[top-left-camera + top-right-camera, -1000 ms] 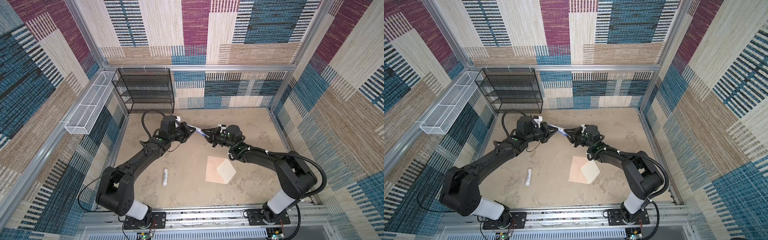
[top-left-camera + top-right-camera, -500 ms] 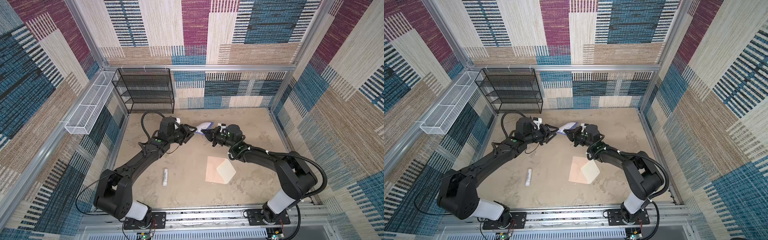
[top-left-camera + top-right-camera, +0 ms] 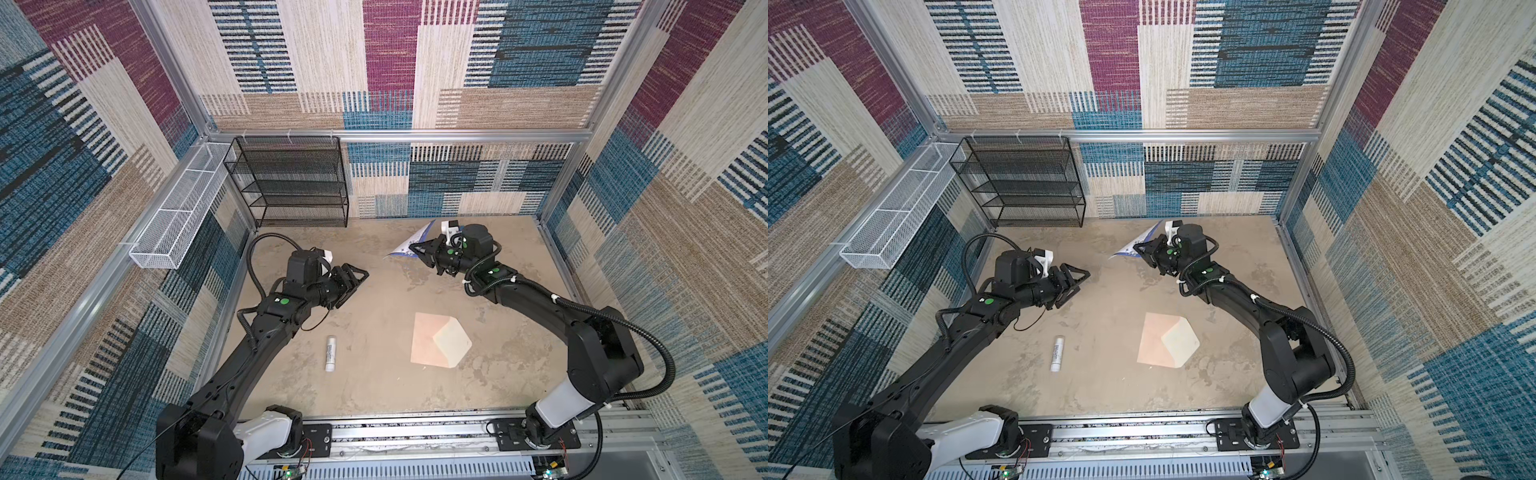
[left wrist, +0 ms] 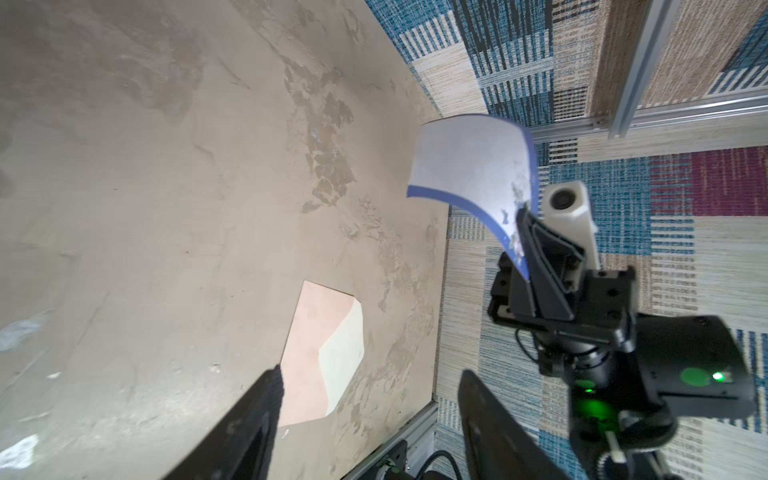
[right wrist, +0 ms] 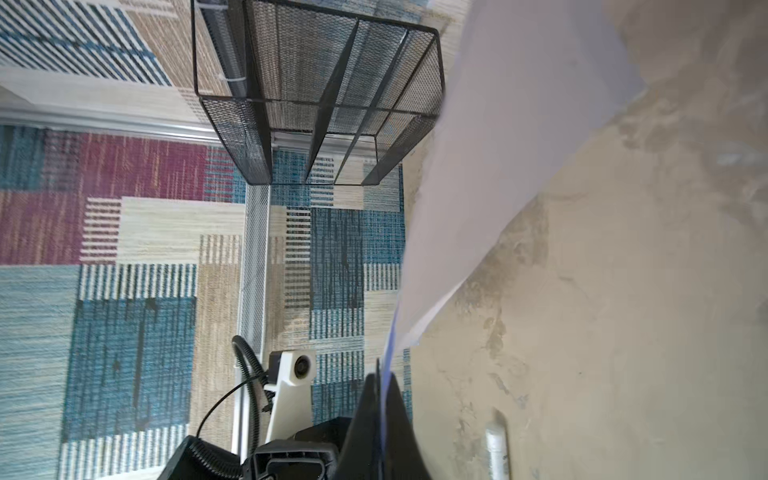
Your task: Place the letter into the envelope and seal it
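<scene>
1. Envelope [image 3: 428,340]: flat on the surface toward its front edge, flap apparently open; light, limp.
2. Letter [image 4: 469,166]: aloft near the surface's back edge, curling; thin, floppy, likely best pinched at an edge.
3. Right gripper [image 3: 413,248]: clamped on Letter's printed corner.
4. Left gripper [image 3: 353,289]: spread wide, empty.

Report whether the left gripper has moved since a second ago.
Yes. The left gripper drew back leftward, away from the letter.
</scene>
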### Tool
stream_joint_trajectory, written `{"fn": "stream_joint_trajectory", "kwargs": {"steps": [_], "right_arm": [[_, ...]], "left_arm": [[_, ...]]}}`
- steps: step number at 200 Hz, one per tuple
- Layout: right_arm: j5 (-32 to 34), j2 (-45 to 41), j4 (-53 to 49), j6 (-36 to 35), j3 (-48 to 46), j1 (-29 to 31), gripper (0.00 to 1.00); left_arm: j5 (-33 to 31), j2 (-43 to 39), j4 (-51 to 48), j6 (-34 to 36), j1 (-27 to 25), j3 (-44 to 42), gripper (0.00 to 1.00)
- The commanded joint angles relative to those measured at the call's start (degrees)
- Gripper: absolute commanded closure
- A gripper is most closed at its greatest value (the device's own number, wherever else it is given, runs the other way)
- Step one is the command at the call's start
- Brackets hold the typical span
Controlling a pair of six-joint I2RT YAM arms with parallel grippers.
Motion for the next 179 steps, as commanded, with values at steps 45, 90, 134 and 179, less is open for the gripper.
{"fn": "stream_joint_trajectory", "kwargs": {"steps": [45, 90, 134, 179], "right_arm": [[-4.45, 6.98, -33.97, -38.02, 17.04, 0.00, 1.00], [-2.60, 4.09, -38.88, -53.83, 16.46, 0.17, 1.00], [-2.89, -2.38, -38.71, -69.80, 11.29, 0.28, 1.00], [-2.42, -1.80, -48.05, -82.24, 12.34, 0.52, 1.00]], "left_arm": [[-3.43, -8.09, -12.47, 17.13, 4.89, 3.45, 0.32], [-3.83, -12.31, -10.99, 25.77, 6.01, 3.16, 0.32], [-1.86, -14.94, -4.68, 31.59, 6.15, 0.35, 0.31], [5.09, -14.74, -0.82, 41.37, 6.15, 1.15, 0.31]]}}
